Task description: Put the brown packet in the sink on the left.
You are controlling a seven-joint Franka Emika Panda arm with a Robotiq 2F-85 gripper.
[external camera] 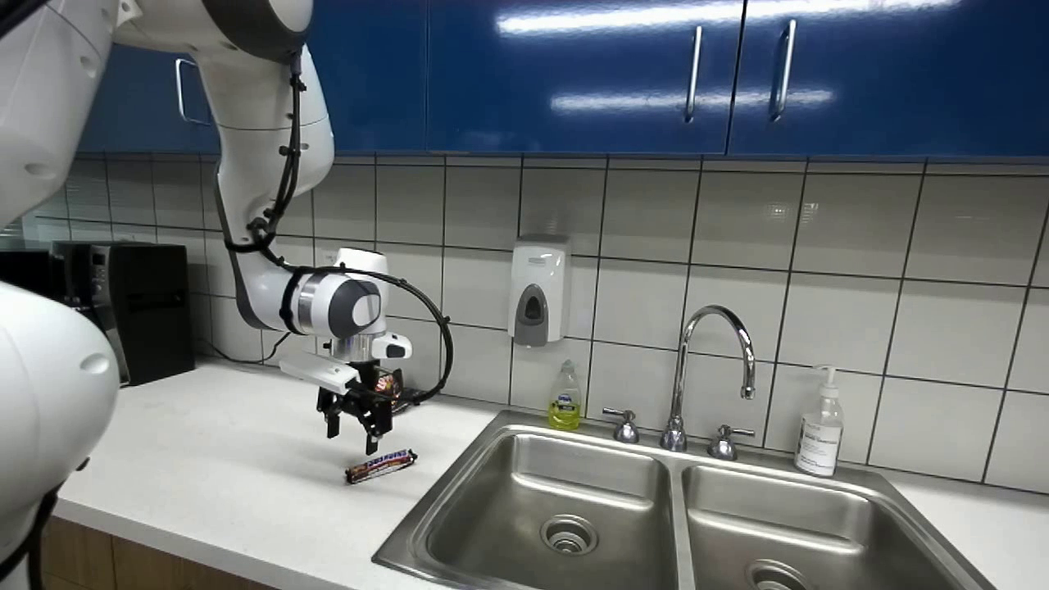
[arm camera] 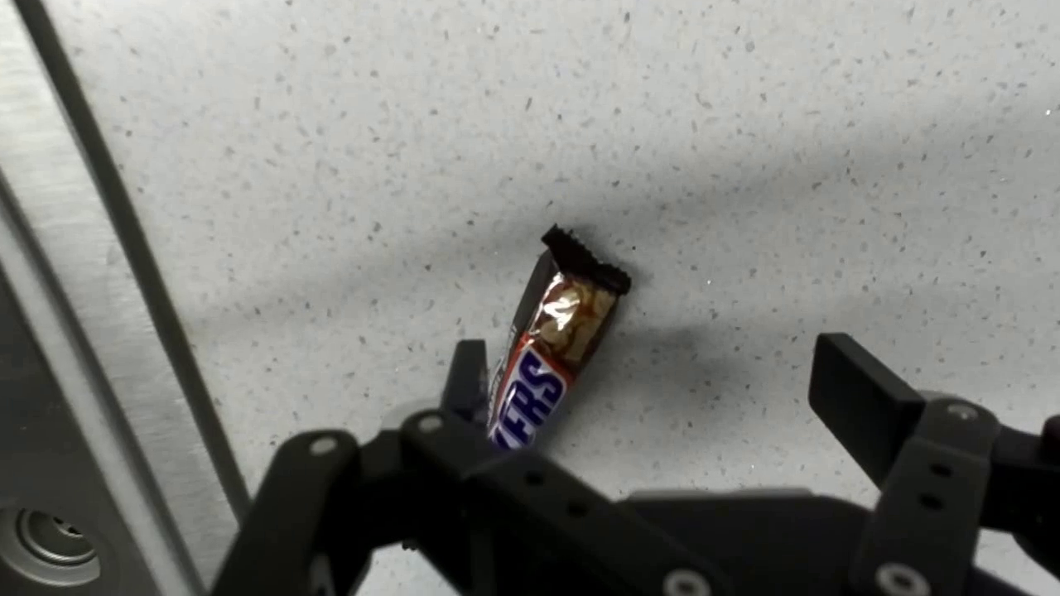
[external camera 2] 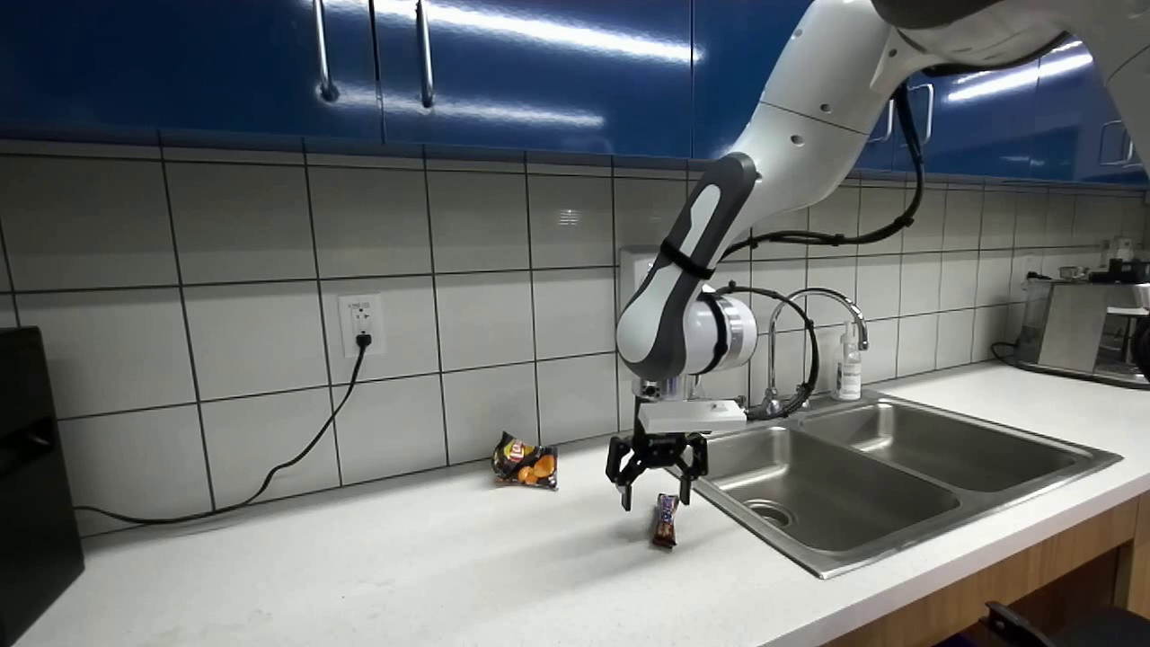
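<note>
In an exterior view the slim brown packet (external camera: 381, 466) lies beside the sink (external camera: 451, 498), apart from it. In an exterior view it rests on the worktop (external camera 2: 359, 575) below wide-parted jaws. The wrist view shows its dark crimped end, glossy brown section and blue letters on red-edged white; the jaws hide the rest.

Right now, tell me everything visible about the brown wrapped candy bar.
The slim brown candy bar has a glossy, seemingly plastic wrapper, dark crimped end and red-edged white label lettered in blue. It lies flat on the white counter beside the steel sink; the open black gripper hovers above, apparently not touching.
</note>
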